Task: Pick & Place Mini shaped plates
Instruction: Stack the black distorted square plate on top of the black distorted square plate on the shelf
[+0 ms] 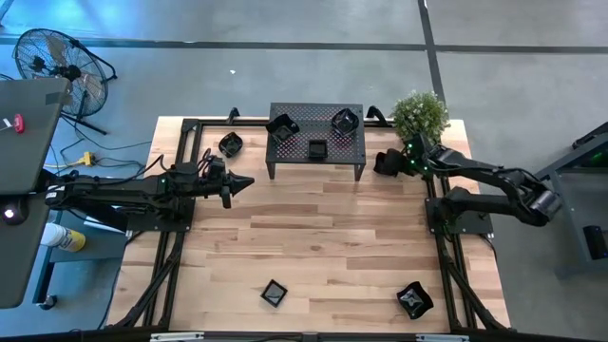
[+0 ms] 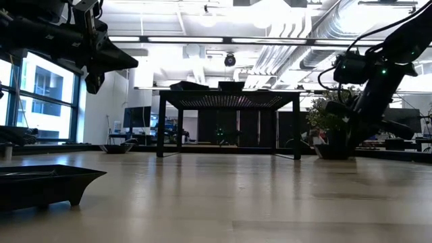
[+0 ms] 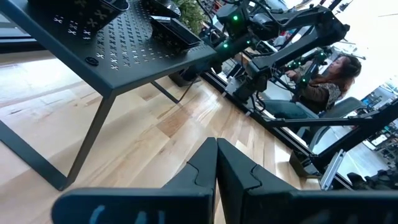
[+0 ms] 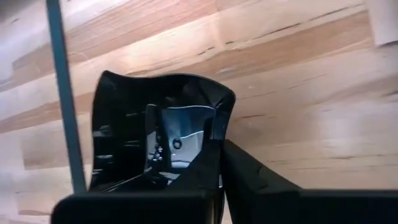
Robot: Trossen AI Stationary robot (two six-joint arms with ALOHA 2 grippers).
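Mini shaped plates, small glossy black dishes, are scattered about. Three sit on the black perforated rack point(image 1: 316, 135): one point(image 1: 282, 125), one point(image 1: 344, 120) and a square one point(image 1: 317, 149). On the table lie others point(image 1: 231, 144), point(image 1: 274, 293), point(image 1: 414, 300). My right gripper point(image 1: 385, 163) point(image 4: 219, 163) is beside the rack's right end, shut on another black plate point(image 4: 158, 134). My left gripper point(image 1: 245, 180) point(image 3: 216, 163) is shut and empty, hovering left of the rack. My right gripper pinches the plate by its rim point(image 4: 219, 134) between the two fingers. The plate's hollow faces the wrist camera. In the low view the plate point(image 2: 334, 108) is still down at table level.
A small potted plant point(image 1: 420, 114) stands at the far right corner behind my right gripper. The rack's legs point(image 2: 162, 128) stand on the far middle of the table. Black frame rails point(image 1: 446, 256) run along both table sides. A person point(image 3: 326, 84) sits beyond the table.
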